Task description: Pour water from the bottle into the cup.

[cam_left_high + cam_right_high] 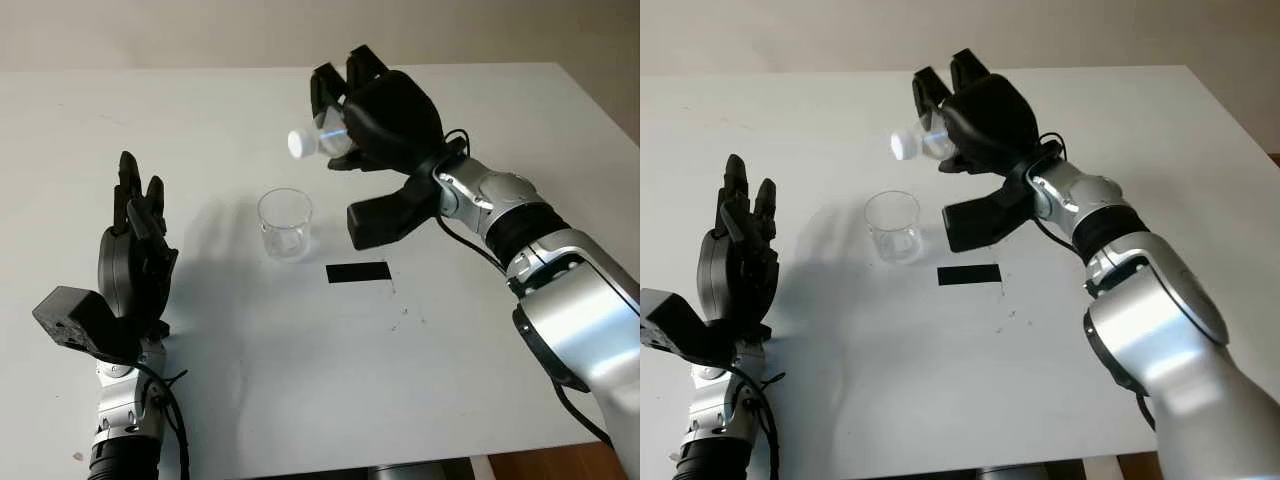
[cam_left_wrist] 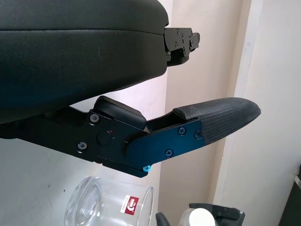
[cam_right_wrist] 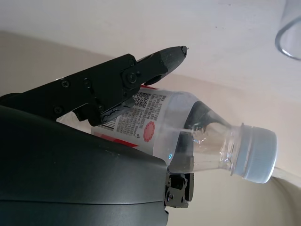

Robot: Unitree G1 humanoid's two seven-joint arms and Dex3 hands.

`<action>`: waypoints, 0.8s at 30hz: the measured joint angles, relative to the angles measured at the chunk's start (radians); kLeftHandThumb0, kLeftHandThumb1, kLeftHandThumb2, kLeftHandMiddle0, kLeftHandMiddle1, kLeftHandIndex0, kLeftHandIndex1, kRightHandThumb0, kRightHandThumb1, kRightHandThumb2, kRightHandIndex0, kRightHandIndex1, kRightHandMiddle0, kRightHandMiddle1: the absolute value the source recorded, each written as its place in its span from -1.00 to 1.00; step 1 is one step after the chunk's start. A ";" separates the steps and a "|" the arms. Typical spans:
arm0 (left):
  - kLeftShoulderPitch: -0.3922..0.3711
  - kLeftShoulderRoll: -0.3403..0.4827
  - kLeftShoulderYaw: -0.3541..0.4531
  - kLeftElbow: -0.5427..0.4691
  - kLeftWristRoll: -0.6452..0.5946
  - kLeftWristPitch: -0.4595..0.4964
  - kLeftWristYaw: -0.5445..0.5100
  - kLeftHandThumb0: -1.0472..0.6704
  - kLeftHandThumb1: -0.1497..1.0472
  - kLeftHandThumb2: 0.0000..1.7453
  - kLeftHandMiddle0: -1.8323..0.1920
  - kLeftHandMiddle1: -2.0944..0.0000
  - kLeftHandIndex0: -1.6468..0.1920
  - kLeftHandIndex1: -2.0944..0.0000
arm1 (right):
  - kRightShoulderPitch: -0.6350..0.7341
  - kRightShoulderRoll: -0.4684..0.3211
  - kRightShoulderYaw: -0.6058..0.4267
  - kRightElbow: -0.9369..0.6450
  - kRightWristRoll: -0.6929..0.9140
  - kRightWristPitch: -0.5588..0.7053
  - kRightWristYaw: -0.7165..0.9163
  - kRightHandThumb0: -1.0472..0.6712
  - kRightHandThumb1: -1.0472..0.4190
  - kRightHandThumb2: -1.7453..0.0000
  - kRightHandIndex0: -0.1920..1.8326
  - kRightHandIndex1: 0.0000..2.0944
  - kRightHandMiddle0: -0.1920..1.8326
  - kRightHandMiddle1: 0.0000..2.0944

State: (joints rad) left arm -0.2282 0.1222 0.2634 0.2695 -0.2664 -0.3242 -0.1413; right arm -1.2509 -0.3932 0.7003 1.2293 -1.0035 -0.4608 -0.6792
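My right hand is shut on a small clear plastic bottle with a white cap, held tilted on its side above the table, cap pointing left. The cap hangs above and just right of a clear glass cup standing upright on the white table. In the right wrist view the bottle lies across my palm with a finger over its label. My left hand is open, raised at the table's left, well apart from the cup.
A black rectangular strip lies flat on the table just right of the cup. The table's far edge meets a beige wall. Wood floor shows beyond the table's near right corner.
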 measured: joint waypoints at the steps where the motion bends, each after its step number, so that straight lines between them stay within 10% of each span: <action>1: 0.000 0.000 0.000 0.000 0.000 0.000 0.000 -0.85 1.00 -0.13 1.00 0.72 0.89 1.00 | -0.002 0.000 0.013 0.000 -0.016 0.004 -0.020 -0.04 -0.93 0.89 0.12 1.00 -0.34 1.00; 24: 0.000 -0.003 -0.005 0.000 0.001 0.000 0.001 -0.85 1.00 -0.12 1.00 0.77 0.91 1.00 | -0.015 0.006 0.121 0.010 -0.097 0.064 -0.106 -0.11 -0.90 0.94 0.17 1.00 -0.23 1.00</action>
State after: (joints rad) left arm -0.2282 0.1194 0.2587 0.2694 -0.2658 -0.3242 -0.1406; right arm -1.2660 -0.3876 0.8211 1.2396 -1.1007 -0.3968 -0.7850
